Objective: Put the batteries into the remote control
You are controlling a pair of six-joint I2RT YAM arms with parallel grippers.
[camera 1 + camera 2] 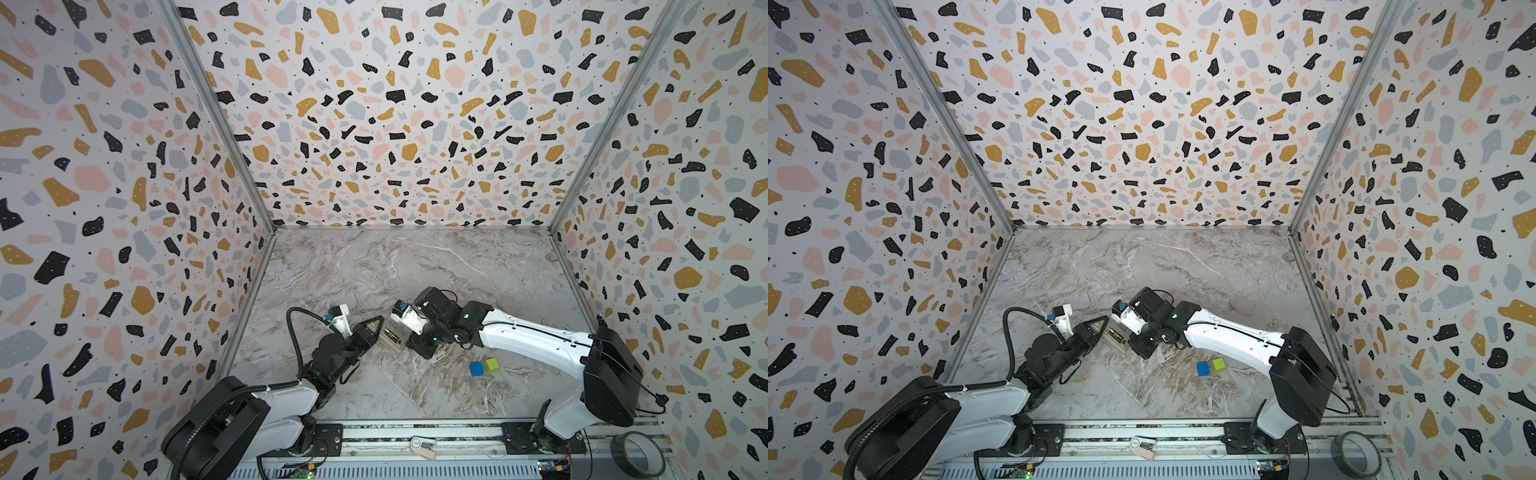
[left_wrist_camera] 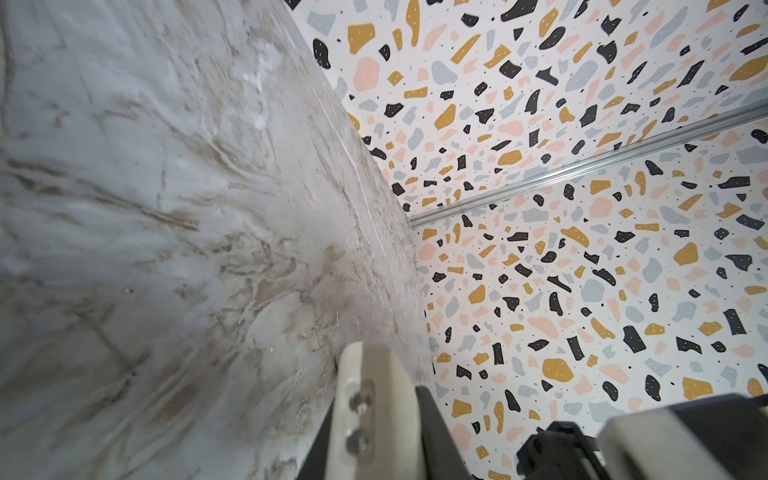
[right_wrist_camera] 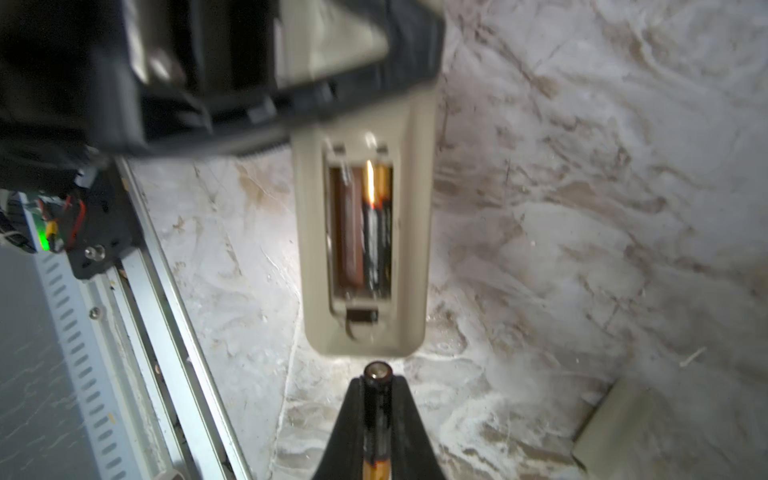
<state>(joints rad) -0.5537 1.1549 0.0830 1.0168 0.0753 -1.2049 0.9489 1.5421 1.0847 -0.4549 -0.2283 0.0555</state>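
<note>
Right wrist view showed the remote control back-up held above the desk, its recess open with the first battery seated in one slot and the other slot bare. The right pincer was clamped on the second battery, whose tip sat just short of the remote's near end. The left pincer was closed tight on the far end.

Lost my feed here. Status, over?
Left end effector clamps remote control. Right end effector holds second battery, not yet inserted. First battery seated; free slot unobstructed.
</note>
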